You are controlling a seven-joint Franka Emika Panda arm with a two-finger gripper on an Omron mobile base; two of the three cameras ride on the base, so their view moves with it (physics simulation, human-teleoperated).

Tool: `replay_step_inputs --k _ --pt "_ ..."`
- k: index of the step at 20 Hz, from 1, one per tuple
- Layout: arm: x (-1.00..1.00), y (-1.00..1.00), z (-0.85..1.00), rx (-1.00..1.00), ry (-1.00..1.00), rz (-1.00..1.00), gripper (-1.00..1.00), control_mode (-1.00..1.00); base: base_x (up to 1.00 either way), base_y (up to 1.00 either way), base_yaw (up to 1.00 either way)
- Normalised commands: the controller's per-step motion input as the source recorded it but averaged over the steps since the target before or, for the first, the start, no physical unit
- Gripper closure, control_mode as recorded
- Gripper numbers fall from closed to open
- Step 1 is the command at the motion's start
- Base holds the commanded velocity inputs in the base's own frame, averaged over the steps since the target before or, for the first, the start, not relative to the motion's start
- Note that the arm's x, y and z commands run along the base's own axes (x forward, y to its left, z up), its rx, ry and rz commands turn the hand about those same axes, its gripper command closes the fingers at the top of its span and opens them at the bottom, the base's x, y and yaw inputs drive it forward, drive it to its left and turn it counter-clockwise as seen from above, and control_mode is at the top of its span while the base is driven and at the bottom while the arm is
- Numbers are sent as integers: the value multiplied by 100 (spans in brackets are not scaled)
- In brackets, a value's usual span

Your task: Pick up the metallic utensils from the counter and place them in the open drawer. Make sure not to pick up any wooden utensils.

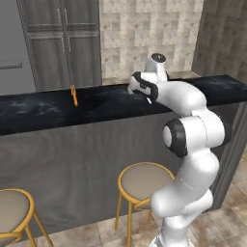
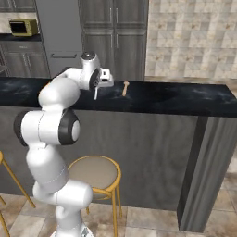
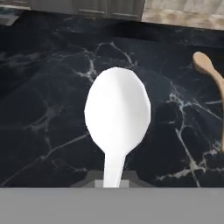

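Hand view: a shiny white spoon (image 3: pixel 117 118) sits dead centre, round bowl up, its neck running down to the bottom where the claw's jaws are pinched together on the handle. Behind it is the black marbled counter (image 3: pixel 48 109) w/ pale veins. At the right edge lies the tan wooden utensil (image 3: pixel 211 83), rounded head toward the top, handle curving down the frame; it's apart from the spoon.

Right base view: the white arm rises from lower left and bends over the counter edge. The gripper (image 2: pixel 96 92) hangs just above the slab w/ the spoon showing as a thin pale sliver (image 2: pixel 96 94) pointing down below it. Whether its tip touches the slab can't be told. The wooden utensil (image 2: pixel 125 88) lies on the counter just to the right of the gripper, near but not touching. Grey panel front under the slab, a round stool (image 2: pixel 95 173) w/ yellow legs at the foot of it, tall grey cabinets (image 2: pixel 113 37) and a tiled wall behind, a yellow microwave (image 2: pixel 22 28) top left.

Left base view: the arm comes up from lower right, its hand over the counter's far side. An orange utensil (image 1: pixel 74 96) lies on the slab well to the left of the arm, on its own. Two stools stand below, one (image 1: pixel 144 181) by the arm and one (image 1: pixel 13 210) at the left edge.
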Motion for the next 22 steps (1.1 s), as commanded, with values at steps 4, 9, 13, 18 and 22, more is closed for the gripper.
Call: replay_step_inputs --k 4,9,13,18,22 --pt "-100 0 48 5 -21 0 100 -100 0 0 0" --pt "-100 0 99 13 -8 0 100 -100 0 0 0" --pt "-100 0 94 4 0 0 100 -100 0 0 0" --pt "-100 0 46 0 2 0 100 -100 0 0 0" --pt "-100 0 1 -7 0 0 100 -100 0 0 0"
